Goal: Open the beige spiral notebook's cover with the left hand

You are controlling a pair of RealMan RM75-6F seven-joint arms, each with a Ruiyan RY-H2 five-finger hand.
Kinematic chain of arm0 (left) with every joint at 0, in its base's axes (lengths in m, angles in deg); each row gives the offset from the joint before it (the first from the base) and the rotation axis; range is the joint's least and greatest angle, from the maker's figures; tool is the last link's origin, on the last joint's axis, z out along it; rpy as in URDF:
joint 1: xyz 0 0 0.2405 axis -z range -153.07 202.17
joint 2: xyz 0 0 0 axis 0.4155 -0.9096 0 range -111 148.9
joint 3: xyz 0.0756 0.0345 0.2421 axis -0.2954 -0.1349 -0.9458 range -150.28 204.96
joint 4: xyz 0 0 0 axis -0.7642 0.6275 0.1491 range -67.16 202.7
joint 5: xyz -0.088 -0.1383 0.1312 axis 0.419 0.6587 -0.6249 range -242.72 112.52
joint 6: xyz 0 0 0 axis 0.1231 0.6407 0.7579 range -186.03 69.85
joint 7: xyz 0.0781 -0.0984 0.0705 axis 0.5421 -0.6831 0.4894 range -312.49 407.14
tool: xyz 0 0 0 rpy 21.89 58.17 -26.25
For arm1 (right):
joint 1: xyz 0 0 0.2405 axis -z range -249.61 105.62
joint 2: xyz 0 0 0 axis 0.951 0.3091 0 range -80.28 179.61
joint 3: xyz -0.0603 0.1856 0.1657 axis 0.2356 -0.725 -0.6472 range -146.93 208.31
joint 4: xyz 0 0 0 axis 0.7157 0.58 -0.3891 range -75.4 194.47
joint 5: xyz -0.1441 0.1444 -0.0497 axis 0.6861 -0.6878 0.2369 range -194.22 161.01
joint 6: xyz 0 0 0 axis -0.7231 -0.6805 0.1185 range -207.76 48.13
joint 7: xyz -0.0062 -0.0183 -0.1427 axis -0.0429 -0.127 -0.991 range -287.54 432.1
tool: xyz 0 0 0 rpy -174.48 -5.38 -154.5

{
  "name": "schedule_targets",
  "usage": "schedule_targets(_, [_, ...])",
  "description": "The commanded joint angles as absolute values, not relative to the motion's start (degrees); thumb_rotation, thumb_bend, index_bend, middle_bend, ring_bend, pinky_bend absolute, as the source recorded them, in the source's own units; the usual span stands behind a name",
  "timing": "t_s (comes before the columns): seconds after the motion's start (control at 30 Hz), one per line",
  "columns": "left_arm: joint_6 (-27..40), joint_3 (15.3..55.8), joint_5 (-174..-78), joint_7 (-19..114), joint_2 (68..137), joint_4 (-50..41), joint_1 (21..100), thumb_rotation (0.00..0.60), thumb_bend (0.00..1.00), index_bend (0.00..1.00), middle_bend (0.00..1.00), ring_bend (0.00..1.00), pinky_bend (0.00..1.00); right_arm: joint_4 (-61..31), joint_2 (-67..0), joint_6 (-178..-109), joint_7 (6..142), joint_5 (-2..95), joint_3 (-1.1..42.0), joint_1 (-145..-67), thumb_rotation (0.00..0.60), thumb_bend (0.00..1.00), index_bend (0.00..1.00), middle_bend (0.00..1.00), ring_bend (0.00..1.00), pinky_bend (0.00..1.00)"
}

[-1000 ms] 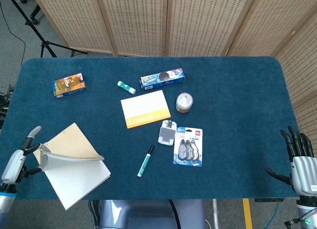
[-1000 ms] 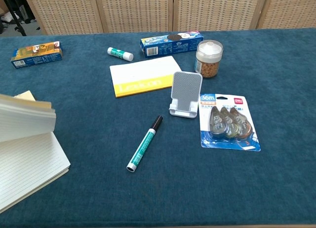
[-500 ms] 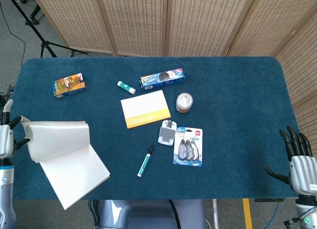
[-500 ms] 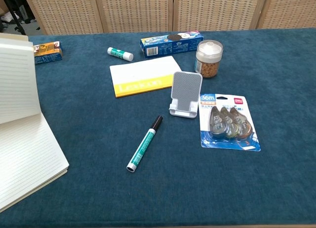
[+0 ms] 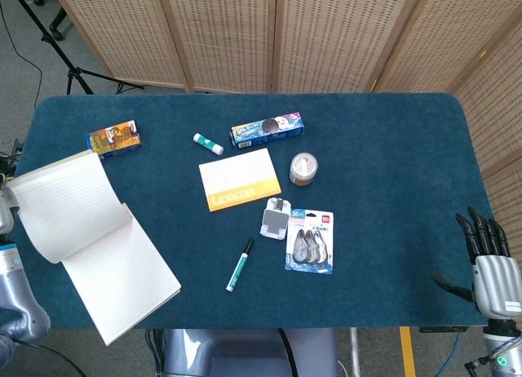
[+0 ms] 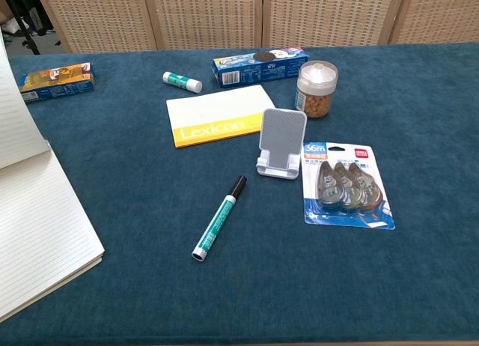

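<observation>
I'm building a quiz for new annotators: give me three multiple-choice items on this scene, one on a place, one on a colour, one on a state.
1. What lies just beyond the yellow-and-white pad?
A. cookie box
B. marker
C. tape pack

2. What colour is the marker barrel?
A. red
B. green
C. yellow

3. How is the spiral notebook?
A. closed
B. open, lined pages showing
C. standing on edge

Answers: 1 A, the cookie box sits behind the pad. 2 B, green with a black cap. 3 B, ruled pages face up.
</observation>
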State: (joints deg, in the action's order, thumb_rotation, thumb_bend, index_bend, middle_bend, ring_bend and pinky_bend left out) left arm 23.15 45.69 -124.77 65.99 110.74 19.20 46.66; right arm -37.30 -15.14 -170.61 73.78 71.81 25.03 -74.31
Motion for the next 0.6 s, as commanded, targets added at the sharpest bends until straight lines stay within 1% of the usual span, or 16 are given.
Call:
schedule_targets(0.03, [22.0,46.7,-123.7,69.2,113.8,25.8,48.8,0.600,0.54,0.92,0.00,0.00,0.00,-37.3,-15.2,-170.5,73.6,71.9,25.1,-74.4,0.600,0.00,0.00,0.00,0.00,0.00])
schedule_targets(0.13, [19.7,47.1,-122.7,70.8,114.8,29.7,49.2,0.600,0.54,0.92,0.00,0.00,0.00,-37.3,-15.4,-170.5,73.3,72.0,25.2,-74.4,0.600,0.00,0.00,0.00,0.00,0.00])
schedule_targets(0.33, [16.1,48.0,-120.6,74.0,116.3,34.0,49.5,0.600,0.54,0.92,0.00,0.00,0.00,-37.3,-15.6,-170.3,72.8,72.1,25.4,-74.5,0.600,0.00,0.00,0.00,0.00,0.00])
schedule_targets(0.4, [15.7,48.0,-120.6,74.6,116.8,35.3,49.7,0.600,0.54,0.92,0.00,0.00,0.00,-37.3,-15.7,-170.3,72.6,72.2,25.5,-74.5,0.600,0.00,0.00,0.00,0.00,0.00])
schedule_targets(0.6, [14.0,50.1,-119.1,75.8,118.9,42.7,51.5,0.600,0.54,0.92,0.00,0.00,0.00,-37.1,-16.0,-170.0,72.1,72.1,25.6,-74.6,0.600,0.00,0.00,0.00,0.00,0.00])
